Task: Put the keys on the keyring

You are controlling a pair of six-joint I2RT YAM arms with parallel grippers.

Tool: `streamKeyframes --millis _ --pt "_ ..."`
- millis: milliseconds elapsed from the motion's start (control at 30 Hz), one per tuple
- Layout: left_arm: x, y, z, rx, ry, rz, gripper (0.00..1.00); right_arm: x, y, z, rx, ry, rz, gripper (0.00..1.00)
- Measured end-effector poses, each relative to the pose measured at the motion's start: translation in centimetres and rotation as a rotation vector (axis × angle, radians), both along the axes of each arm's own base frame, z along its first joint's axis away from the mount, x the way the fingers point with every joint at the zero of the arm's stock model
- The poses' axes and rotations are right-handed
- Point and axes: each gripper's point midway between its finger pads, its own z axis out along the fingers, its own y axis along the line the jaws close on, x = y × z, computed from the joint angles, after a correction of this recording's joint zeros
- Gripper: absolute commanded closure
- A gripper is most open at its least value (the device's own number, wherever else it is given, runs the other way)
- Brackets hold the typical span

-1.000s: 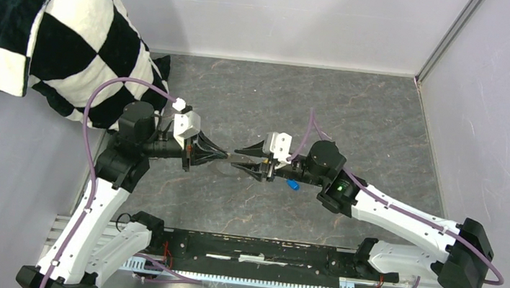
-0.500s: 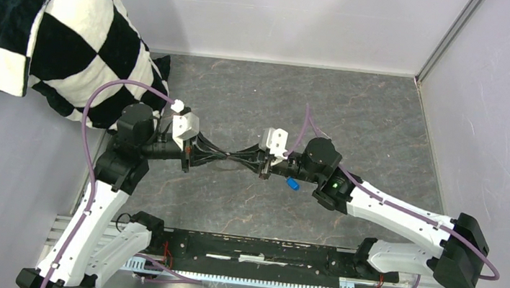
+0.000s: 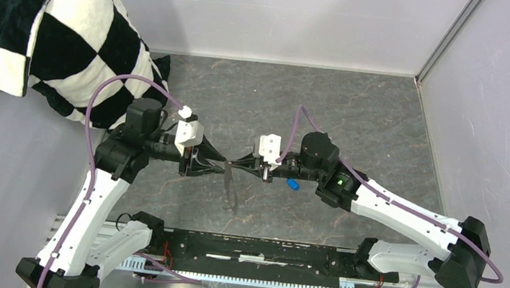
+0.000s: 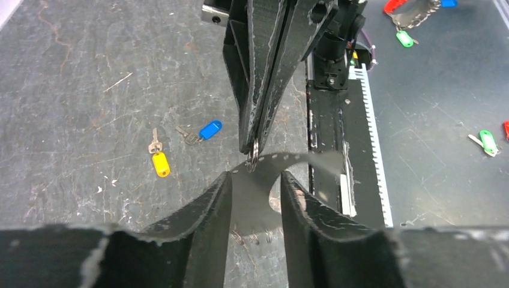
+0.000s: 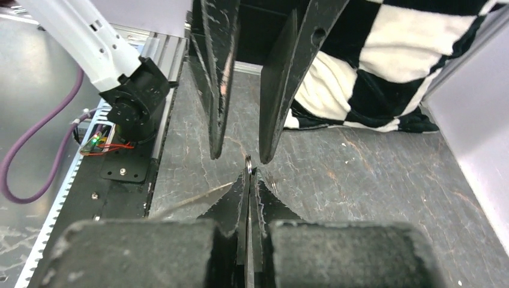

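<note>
Though left fingers [image 4: 204,222] apart, one keyring [image 3: 230,188] in clenched right fingers [image 5: 231,210], two keys [image 4: 159,163] below.

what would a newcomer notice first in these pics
The grippers meet tip to tip over the middle of the table: the right gripper shut on the keyring, the left gripper open, facing it. Next comes the checked cloth in the far left corner, then the yellow key and blue key lying loose on the table.
</note>
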Motion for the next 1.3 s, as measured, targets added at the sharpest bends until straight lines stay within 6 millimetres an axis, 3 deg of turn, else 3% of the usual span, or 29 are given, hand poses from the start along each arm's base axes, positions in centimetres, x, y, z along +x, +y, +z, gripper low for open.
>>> streamKeyframes --millis 267,600,700,833,967,1167,1300 --pt "-0.9 0.2 -0.7 0.023 -0.016 -0.045 0.75 -1.0 0.1 1.0 -0.018 -0.027 0.074 1.0" --pt "-1.3 0.3 0.0 -0.013 -0.077 -0.028 0.74 -1.0 0.6 -0.7 -0.062 0.013 0.092 1.0" --pt "-1.4 0.3 -0.1 -0.016 -0.074 -0.022 0.72 -1.0 0.6 -0.6 -0.06 0.019 0.093 1.0" --pt "-1.2 0.3 -0.4 -0.013 -0.073 -0.014 0.58 -1.1 0.6 -0.5 -0.056 0.026 0.093 1.0" --pt "-0.9 0.4 -0.8 -0.002 -0.073 0.002 0.56 -1.1 0.7 -0.6 -0.056 0.037 0.095 1.0" --pt "-0.7 0.4 -1.1 0.001 -0.067 0.004 0.62 -1.2 0.9 -0.5 -0.046 0.047 0.104 1.0" --pt "-0.3 0.3 -1.7 0.002 -0.069 0.009 0.72 -1.3 1.3 -0.5 -0.037 0.06 0.115 0.99"
